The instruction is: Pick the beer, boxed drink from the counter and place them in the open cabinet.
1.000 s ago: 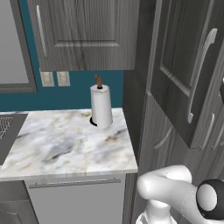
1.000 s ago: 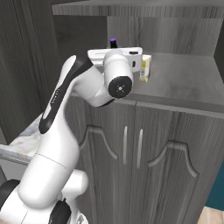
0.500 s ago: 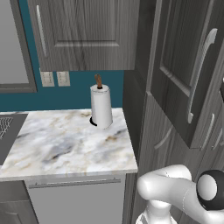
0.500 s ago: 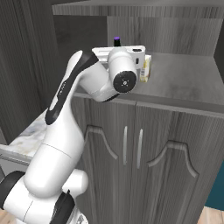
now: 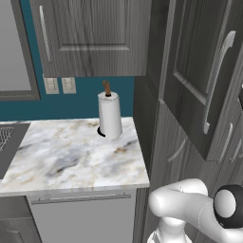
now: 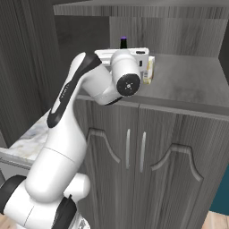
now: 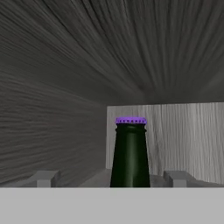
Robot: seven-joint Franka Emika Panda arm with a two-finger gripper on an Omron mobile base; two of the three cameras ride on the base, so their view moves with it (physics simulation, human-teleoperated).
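Beer [image 7: 130, 151] is standing upright inside the open cabinet [image 6: 188, 85], right between the gripper [image 7: 111, 177] fingers, which are spread wide and not touching it. Boxed drink [image 6: 149, 70] sits on the same shelf, just right of the hand.

A rendered home kitchen. Dark grey wood-grain wall cabinets [image 5: 92, 38] with straight bar handles hang on a teal wall [image 5: 66, 102] that carries two pale outlet plates [image 5: 59, 85]. Below them a marble worktop [image 5: 66, 154] bears an upright paper-towel roll [image 5: 109, 115] on a stand, with a pale drawer front [image 5: 80, 218] under its edge. Beside it stands a tall dark grey unit [image 6: 147, 147] with curved silver handles [image 5: 217, 78], its upper compartment [image 6: 188, 85] open. A bottle [image 7: 130, 153] and a small carton [image 6: 149, 70] stand on that shelf.
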